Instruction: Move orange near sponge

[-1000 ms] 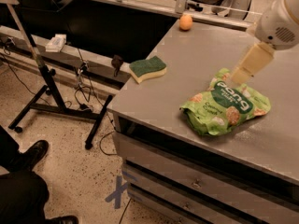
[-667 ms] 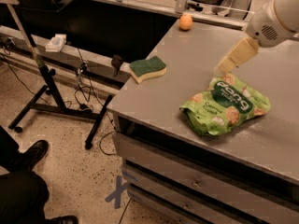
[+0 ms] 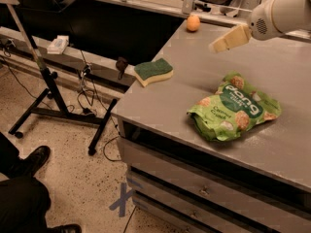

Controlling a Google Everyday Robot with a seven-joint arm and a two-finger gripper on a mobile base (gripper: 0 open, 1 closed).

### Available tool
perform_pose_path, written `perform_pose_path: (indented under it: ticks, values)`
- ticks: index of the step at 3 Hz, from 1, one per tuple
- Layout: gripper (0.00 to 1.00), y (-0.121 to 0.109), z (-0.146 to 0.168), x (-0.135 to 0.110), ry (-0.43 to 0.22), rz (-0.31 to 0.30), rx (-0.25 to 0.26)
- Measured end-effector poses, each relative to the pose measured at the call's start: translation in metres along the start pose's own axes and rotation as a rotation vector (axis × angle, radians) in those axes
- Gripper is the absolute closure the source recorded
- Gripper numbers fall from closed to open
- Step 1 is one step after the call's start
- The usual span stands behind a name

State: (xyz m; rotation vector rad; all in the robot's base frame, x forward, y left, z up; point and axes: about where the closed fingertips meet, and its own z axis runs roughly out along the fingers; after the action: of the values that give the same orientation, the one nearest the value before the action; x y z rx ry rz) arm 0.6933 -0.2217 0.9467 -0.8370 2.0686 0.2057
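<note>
Swung away from above the green snack bag since a second ago, leaving the pincer hanging in the air beyond and to the right of the sponge, off the bench top and touching nothing. Cannot tell whether wide or narrow.

Orange far beyond the sponge, close to the bench's back edge, well apart from sponge and pincer alike. Sponge itself right at the bench's left edge, dark green side up, pale foam showing along the near side. Snack bag to the right of the sponge and nearer the front edge, well apart from it.

Open bench top from sponge to orange, and again from sponge to bag. Left of the sponge, past the edge, a drop to speckled floor with a black stand and loose cables.
</note>
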Motion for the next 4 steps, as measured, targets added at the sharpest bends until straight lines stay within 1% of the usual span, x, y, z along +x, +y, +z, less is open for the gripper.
perform_pose_path:
  ticks: [1, 2, 3, 4]
  values:
    - [0.00, 0.000, 0.000, 0.000, 0.000, 0.000, 0.000]
    - [0.00, 0.000, 0.000, -0.003, -0.043, 0.038, 0.005]
    - [0.00, 0.003, 0.042, -0.015, -0.132, 0.117, -0.006]
    - [0.00, -0.009, 0.095, -0.040, -0.228, 0.167, 0.006]
